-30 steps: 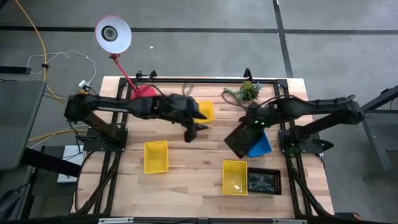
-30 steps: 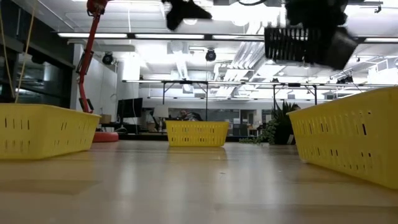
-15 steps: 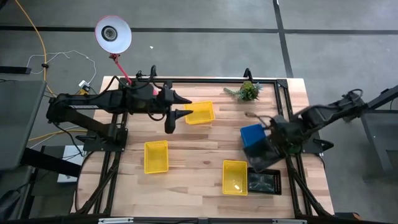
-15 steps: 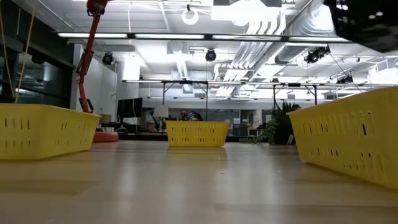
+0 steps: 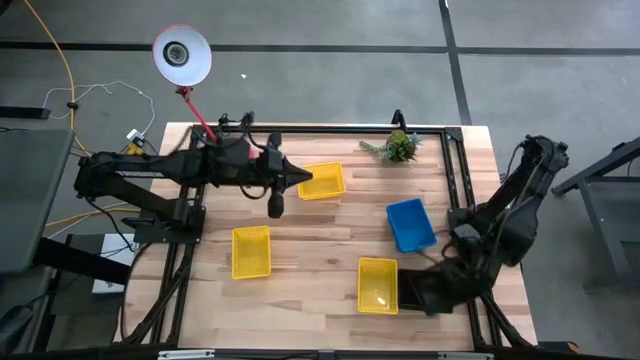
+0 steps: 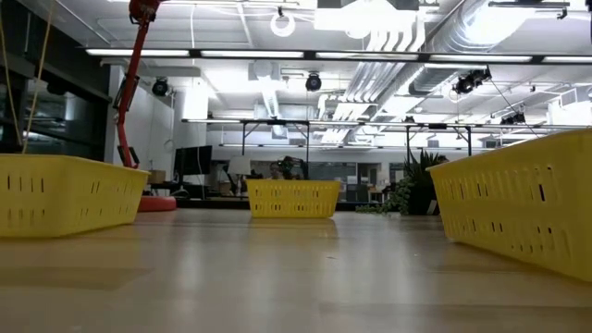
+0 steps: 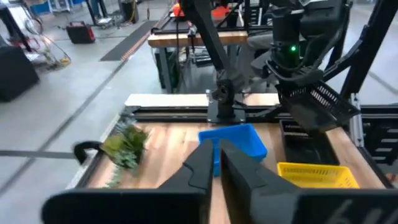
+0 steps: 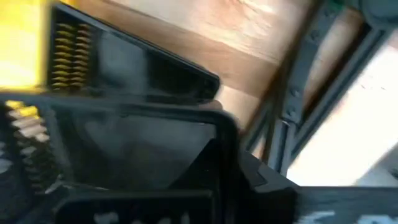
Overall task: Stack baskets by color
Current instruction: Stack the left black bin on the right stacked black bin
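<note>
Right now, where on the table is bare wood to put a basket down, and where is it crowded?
Bare wood lies between the front-left yellow basket, the front yellow basket and the blue basket, and along the front-left edge. The front-right corner is crowded: the right claw holds a black basket beside that front yellow one.

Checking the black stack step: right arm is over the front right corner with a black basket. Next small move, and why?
Probably lower it and let go. The right gripper, shut on a black basket, hangs tilted over another black basket beside the front yellow basket. Levelling it first should help it nest. Left gripper waits shut, mid-table.
</note>
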Tool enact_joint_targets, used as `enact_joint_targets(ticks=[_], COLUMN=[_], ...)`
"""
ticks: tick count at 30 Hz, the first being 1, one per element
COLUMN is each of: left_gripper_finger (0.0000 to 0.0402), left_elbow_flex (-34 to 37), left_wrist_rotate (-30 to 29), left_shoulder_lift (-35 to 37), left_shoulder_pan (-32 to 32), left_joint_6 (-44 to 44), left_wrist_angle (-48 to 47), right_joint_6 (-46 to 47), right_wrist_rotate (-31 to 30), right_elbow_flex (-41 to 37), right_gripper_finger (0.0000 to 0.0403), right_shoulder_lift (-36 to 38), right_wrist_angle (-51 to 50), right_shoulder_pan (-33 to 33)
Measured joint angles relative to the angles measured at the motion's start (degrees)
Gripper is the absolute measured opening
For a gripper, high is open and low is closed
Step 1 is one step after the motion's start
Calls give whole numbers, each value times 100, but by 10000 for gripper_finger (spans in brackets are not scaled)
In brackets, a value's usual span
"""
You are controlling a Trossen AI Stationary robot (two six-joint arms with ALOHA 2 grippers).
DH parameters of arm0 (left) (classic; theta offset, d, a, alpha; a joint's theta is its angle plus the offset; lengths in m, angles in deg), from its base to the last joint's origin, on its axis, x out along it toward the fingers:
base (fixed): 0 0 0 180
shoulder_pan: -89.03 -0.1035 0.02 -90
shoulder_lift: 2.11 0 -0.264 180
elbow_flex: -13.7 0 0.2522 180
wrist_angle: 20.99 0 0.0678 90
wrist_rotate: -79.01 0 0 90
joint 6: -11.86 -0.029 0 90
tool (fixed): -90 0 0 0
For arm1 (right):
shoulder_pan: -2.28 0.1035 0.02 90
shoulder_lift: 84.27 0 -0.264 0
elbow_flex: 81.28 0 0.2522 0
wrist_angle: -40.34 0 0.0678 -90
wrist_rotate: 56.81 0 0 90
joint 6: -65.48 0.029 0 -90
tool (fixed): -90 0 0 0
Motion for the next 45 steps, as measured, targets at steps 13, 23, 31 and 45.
enact_joint_targets(ticks=[13, 23, 31, 45], left_gripper_finger=[2, 1, 0, 0], left_elbow_flex=[1285, 1285, 1285, 1285], left_wrist_rotate=[102, 104, 104, 106], left_shoulder_lift=[35, 35, 33, 33], left_shoulder_pan=[4, 4, 4, 2], left_joint_6=[1192, 1146, 1145, 1049], left_wrist_angle=[1368, 1307, 1301, 1262], right_joint_6=[99, 102, 195, 415], right_wrist_rotate=[227, 219, 10, -380], right_elbow_flex=[0, 0, 0, 0], right_gripper_finger=[0, 0, 0, 0], right_shoulder_lift=[-1036, -1331, -1470, -1482], right_wrist_angle=[-28, 113, 276, 48], right_shoulder_pan=[-463, -863, -1122, -1509])
